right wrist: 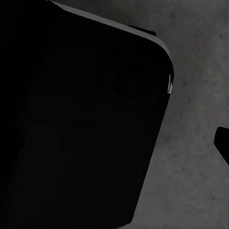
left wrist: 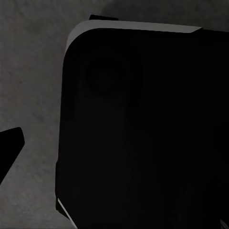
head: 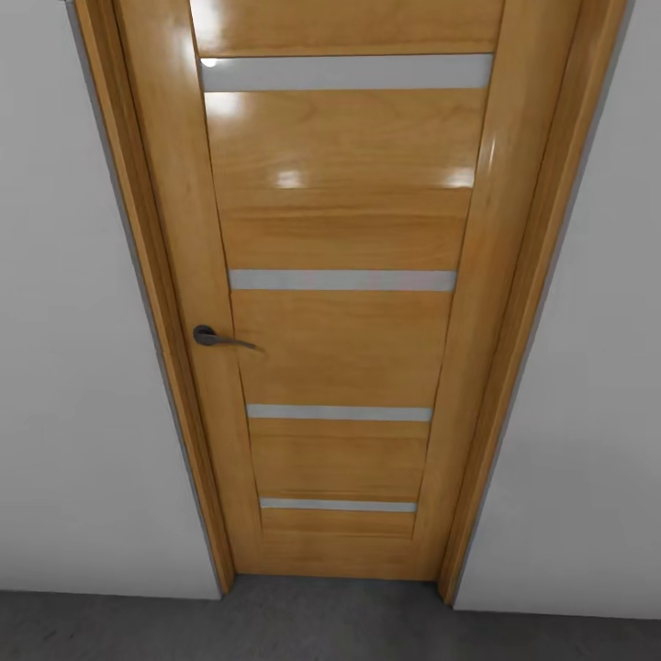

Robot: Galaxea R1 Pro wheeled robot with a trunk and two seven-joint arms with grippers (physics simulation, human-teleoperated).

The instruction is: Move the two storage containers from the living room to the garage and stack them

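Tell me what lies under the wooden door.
Dark grey floor runs up to the foot of the closed wooden door. Whatever lies behind the door is hidden.

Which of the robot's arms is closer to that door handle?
Left, probably: the door handle sits toward the robot's left on the door. Both arms seem lowered, wrist cameras facing the floor, neither near the handle.

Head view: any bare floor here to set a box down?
Only a narrow dark grey floor strip shows, bordered by the white walls and the closed wooden door. The wrist views show more bare floor beside the robot's dark base.
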